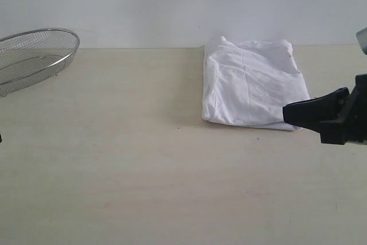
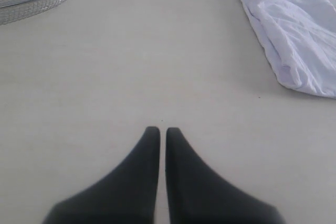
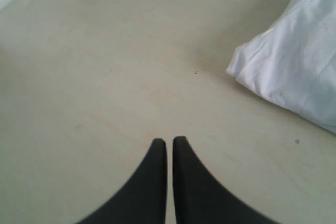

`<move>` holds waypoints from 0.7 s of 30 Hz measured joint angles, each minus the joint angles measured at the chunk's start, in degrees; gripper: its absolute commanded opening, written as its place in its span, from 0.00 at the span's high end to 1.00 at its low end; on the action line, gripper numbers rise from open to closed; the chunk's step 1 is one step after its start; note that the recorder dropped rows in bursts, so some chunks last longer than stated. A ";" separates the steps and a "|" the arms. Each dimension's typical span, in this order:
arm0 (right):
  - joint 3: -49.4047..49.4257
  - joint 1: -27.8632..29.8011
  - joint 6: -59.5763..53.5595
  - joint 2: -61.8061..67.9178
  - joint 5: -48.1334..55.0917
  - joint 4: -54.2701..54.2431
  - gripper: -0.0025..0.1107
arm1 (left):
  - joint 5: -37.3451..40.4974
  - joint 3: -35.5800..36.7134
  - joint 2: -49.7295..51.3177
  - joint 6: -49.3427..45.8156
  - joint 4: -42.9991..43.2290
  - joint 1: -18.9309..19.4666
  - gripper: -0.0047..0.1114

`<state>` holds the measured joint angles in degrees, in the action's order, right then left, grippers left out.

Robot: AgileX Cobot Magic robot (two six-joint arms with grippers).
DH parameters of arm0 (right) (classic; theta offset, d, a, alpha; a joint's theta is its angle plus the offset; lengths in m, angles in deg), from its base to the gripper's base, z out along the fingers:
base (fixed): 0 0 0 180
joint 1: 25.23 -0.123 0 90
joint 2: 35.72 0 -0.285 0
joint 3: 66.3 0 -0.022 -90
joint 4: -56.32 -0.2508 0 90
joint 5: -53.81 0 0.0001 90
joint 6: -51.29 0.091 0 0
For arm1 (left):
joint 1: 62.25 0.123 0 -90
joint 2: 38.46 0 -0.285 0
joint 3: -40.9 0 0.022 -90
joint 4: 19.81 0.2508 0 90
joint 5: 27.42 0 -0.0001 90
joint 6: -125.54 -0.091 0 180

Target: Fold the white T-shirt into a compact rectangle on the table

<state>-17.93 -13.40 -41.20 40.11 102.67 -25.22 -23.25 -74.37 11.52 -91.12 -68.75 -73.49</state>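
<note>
Folded white T-shirt [image 1: 249, 81] on tabletop [image 1: 114, 170]; left tool [image 2: 158, 129] and right tool [image 1: 285, 113] clenched empty, the latter may snag its near-right corner, undoing folds.

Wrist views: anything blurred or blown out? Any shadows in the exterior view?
Left wrist view: the left gripper looks soft-edged, the table sharper. Right wrist view: the right gripper is likewise soft, the white T-shirt nearly washed out. Exterior view: flat light, only a faint shadow beside the shirt's left edge.
</note>
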 measured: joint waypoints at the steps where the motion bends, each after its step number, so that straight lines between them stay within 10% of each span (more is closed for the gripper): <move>1: 0.00 0.00 0.00 0.00 -0.12 0.00 0.98 | 0.00 0.00 0.00 0.00 0.00 0.00 0.92; 21: 0.00 0.00 5.35 -24.03 -14.20 -0.20 0.98 | -0.13 0.00 0.00 0.00 0.00 0.00 0.92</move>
<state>-17.93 -13.40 -35.85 16.09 88.47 -25.42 -23.39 -74.37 11.52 -91.12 -68.75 -73.49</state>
